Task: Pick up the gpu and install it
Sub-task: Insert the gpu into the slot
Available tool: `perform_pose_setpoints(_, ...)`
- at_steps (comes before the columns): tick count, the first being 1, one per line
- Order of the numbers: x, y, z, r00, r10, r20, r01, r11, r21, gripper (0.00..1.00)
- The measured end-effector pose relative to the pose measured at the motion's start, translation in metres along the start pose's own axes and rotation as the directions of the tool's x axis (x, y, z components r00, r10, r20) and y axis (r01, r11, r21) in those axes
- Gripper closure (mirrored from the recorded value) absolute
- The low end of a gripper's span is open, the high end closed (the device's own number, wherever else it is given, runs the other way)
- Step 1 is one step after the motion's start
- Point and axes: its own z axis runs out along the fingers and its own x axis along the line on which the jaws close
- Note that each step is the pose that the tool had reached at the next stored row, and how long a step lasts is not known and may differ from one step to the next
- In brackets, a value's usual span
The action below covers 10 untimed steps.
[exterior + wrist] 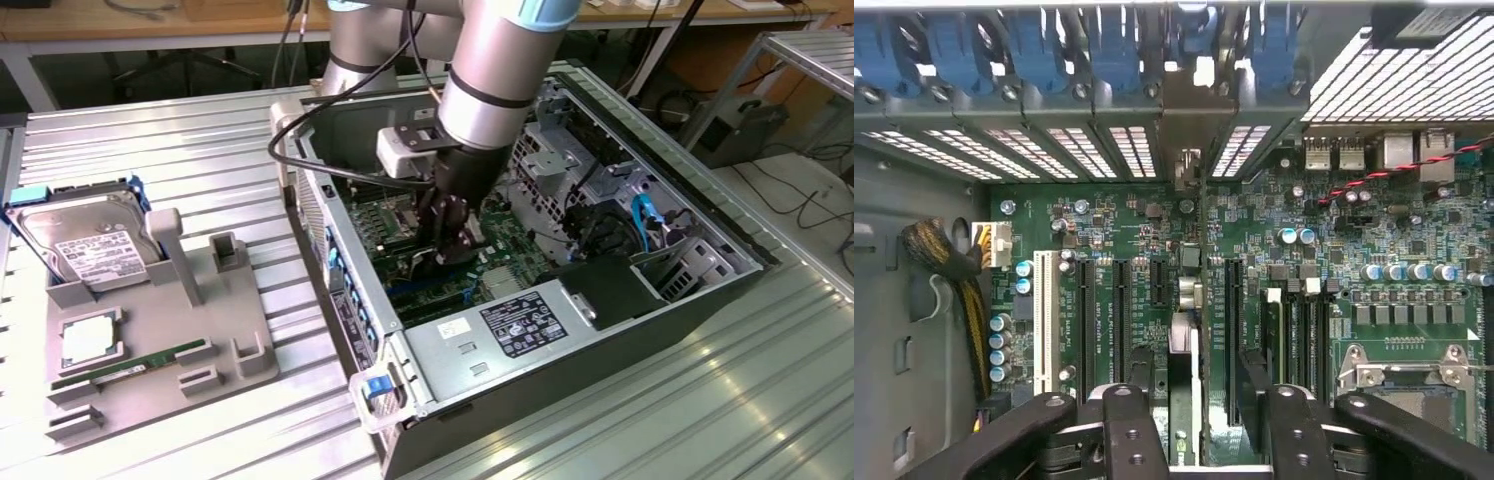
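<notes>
One gpu [1187,385] stands edge-on in its motherboard [1374,260] slot between the released gripper [1199,425] fingers; seating looks finished, so withdrawal must be straight.

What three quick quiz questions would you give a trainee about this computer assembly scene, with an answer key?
1. True or false: the hard drive sits on the grey holder, outside the computer case.
2. Where is the gripper? A: over the holder. B: inside the case, above the motherboard. C: beside the case.
3. Is the gripper clamped on the graphics card?

Key: 1 true. 2 B. 3 No: it is open, and the card stands between its fingers with gaps on both sides.
</notes>
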Motion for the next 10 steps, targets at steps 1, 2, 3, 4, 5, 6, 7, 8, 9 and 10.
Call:
perform_pose_setpoints(1,0.000,0.0003,-0.0028,1.0000,0.000,-0.0001,0.000,1.0000,0.0000,0.54)
perform_pose_setpoints(2,0.000,0.0008,-0.0073,1.0000,0.000,0.0000,0.000,1.0000,0.0000,0.54)
perform_pose_setpoints(3,0.000,0.0011,-0.0100,1.0000,0.000,-0.0001,0.000,1.0000,0.0000,0.54)
perform_pose_setpoints(4,0.000,0.0014,-0.0134,1.0000,0.000,0.0000,0.000,1.0000,0.0000,0.54)
perform_pose_setpoints(5,0.000,0.0017,-0.0154,1.0000,0.000,0.0000,0.000,1.0000,0.0000,0.54)
perform_pose_setpoints(6,0.000,0.0019,-0.0168,1.0000,0.000,-0.0001,0.000,1.0000,-0.0001,0.54)
perform_pose_setpoints(7,0.000,0.0025,-0.0186,1.0000,0.000,0.0001,0.000,1.0000,0.0000,0.56)
perform_pose_setpoints(8,0.000,0.0031,-0.0202,1.0000,0.000,-0.0002,0.000,1.0000,-0.0001,0.62)
perform_pose_setpoints(9,0.000,0.0034,-0.0212,1.0000,0.000,-0.0004,0.000,1.0000,-0.0001,0.62)
perform_pose_setpoints(10,0.000,0.0039,-0.0223,1.0000,0.000,-0.0008,0.000,1.0000,-0.0001,0.69)
